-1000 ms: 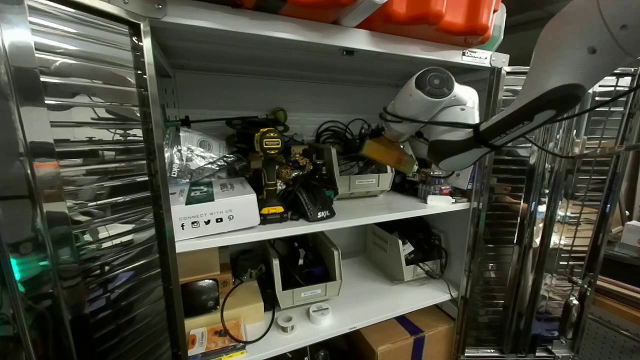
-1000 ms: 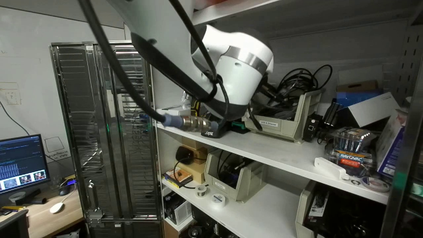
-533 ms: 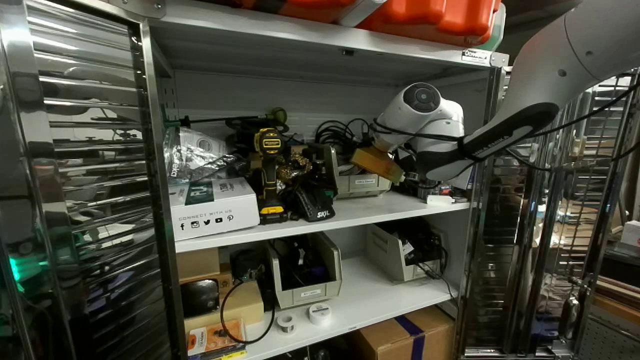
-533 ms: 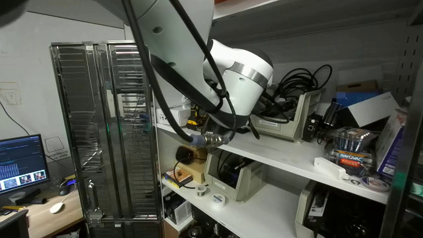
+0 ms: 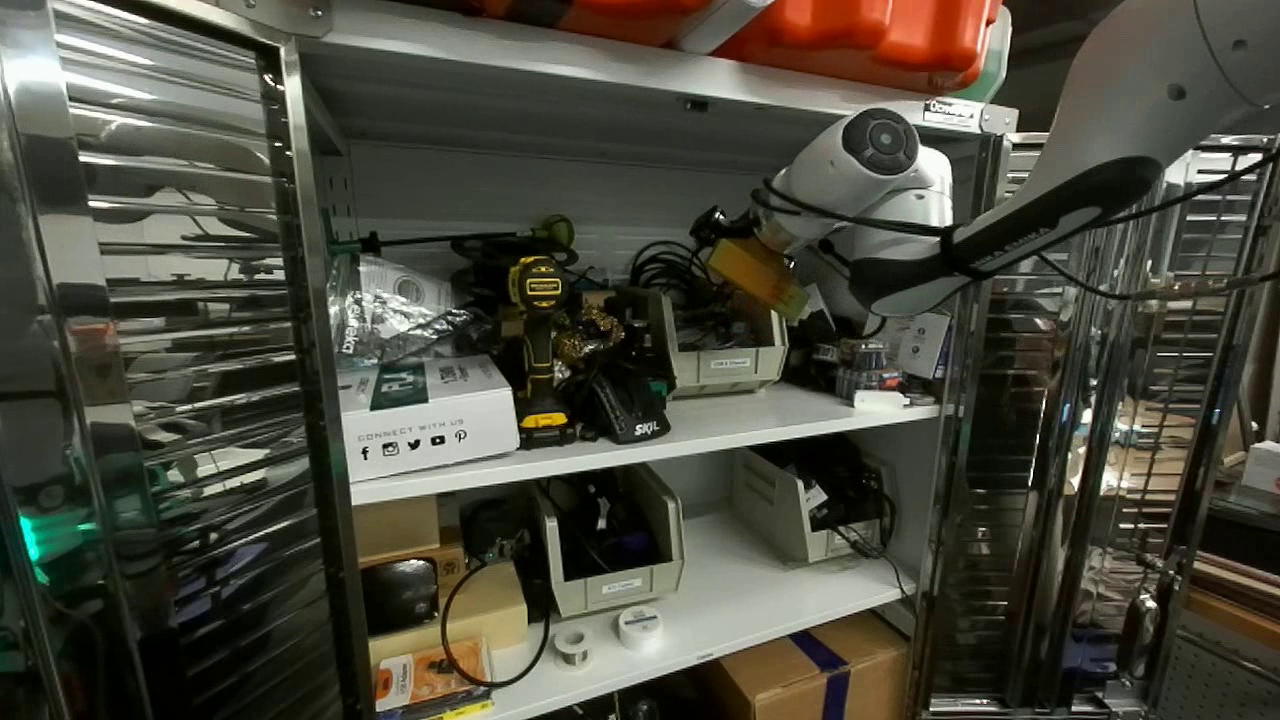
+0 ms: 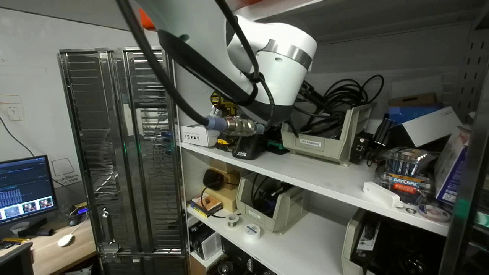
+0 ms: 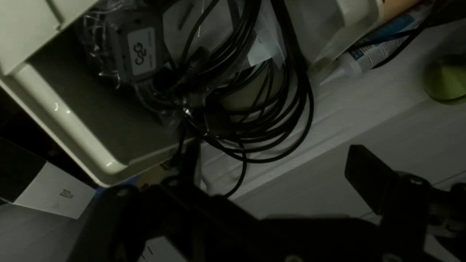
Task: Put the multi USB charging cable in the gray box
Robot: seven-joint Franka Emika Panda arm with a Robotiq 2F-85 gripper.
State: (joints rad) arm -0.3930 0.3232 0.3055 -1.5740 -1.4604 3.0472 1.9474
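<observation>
The gray box [image 6: 323,151] is the bin labelled "USB & Ethernet" on the upper shelf, in both exterior views. Black cables [image 7: 255,140] lie tangled in it in the wrist view, with loops hanging over its edge. Which of them is the multi USB charging cable I cannot tell. A dark plastic-wrapped block [image 7: 118,51] with several leads also sits in the bin. My gripper [image 7: 273,160] stands open over the bin's edge, fingers [image 7: 366,174] wide apart and nothing held between them. One thin cable passes behind the left finger; contact is unclear. Exterior views mostly hide the fingers.
Beside the bin are a yellow drill [image 5: 542,340] and a SKIL tool [image 5: 625,405]. Batteries [image 6: 405,172] and a white plastic piece [image 6: 382,194] lie near the shelf's front edge. The top shelf [image 5: 620,65] overhangs the arm. More bins [image 5: 615,585] stand below.
The arm first dipped toward the bin, then rose above its earlier height. The jaws have opened. A cable that hung across the bin's front half a second ago no longer hangs there.
</observation>
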